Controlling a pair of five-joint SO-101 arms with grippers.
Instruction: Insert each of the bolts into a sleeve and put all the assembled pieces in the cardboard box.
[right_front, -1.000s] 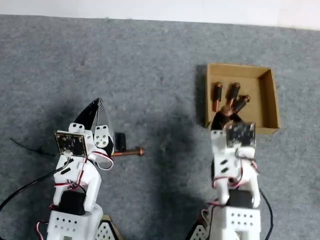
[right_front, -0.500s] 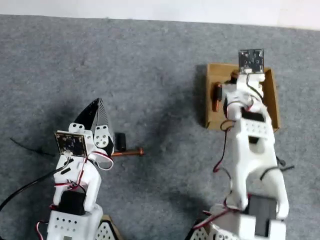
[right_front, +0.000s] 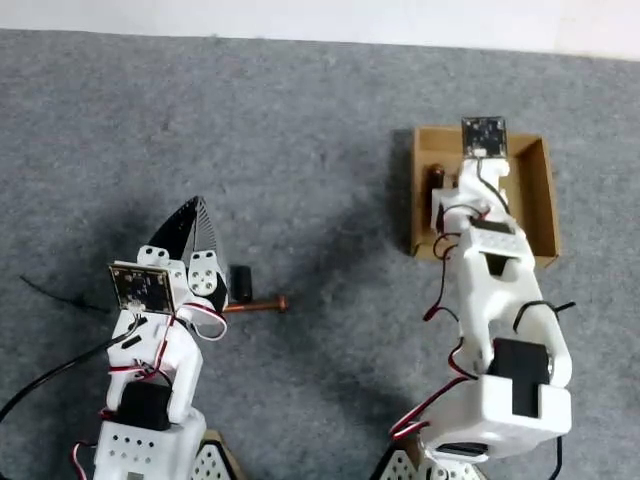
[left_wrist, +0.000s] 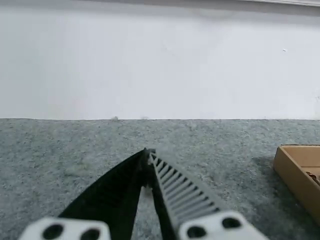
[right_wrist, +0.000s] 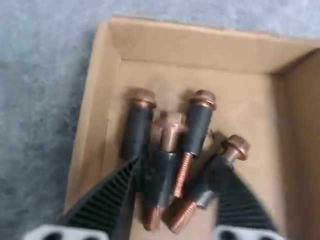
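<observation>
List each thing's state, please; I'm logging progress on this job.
Left gripper: shut, empty.
Right gripper: open, over the box.
Box: holds four sleeved bolts.
Bolt: loose, unsleeved, outside the box.
Sleeve: beside that bolt, no bolt in it.

The left gripper (left_wrist: 148, 156) sits pinched closed, arm tucked back; the right gripper (right_wrist: 176, 172) gapes wide, arm stretched forward, apparently nose-down.

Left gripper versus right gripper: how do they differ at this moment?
The left gripper is shut; the right gripper is open. The left gripper is over the carpet; the right gripper is over the cardboard box, above four assembled pieces. Both seem to grip nothing.
</observation>
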